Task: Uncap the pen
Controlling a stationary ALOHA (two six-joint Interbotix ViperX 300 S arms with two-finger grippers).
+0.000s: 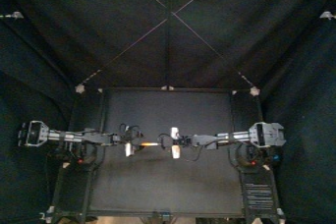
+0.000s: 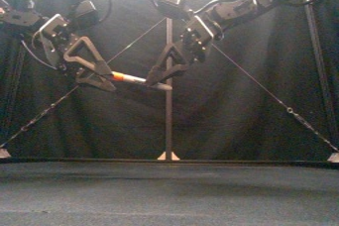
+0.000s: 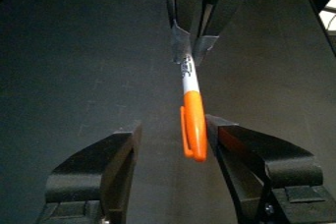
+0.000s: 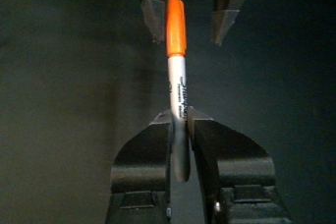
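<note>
Pen: a slim white-barrelled marker pen (image 4: 178,85) with black print was held in the air, well above the black table (image 1: 171,184), lying roughly level between the two arms.
Cap: the orange cap (image 3: 194,130) was on the pen, at the end that pointed toward the left arm.
Right gripper: the right gripper (image 4: 180,120) came in from the right and had its jaws pressed together on the white barrel, carrying the pen alone.
Left gripper: the left gripper (image 3: 178,130) came in from the left with its jaws spread, one on each side of the orange cap. A gap showed on only one side in the two wrist views, so the jaws flanked the cap without gripping it.
Relation: the two grippers faced each other tip to tip along the pen's line, near each other over the middle of the table.
Front view: the pen (image 2: 149,82) tilted slightly, its orange end (image 2: 129,77) a little higher than the barrel end.
</note>
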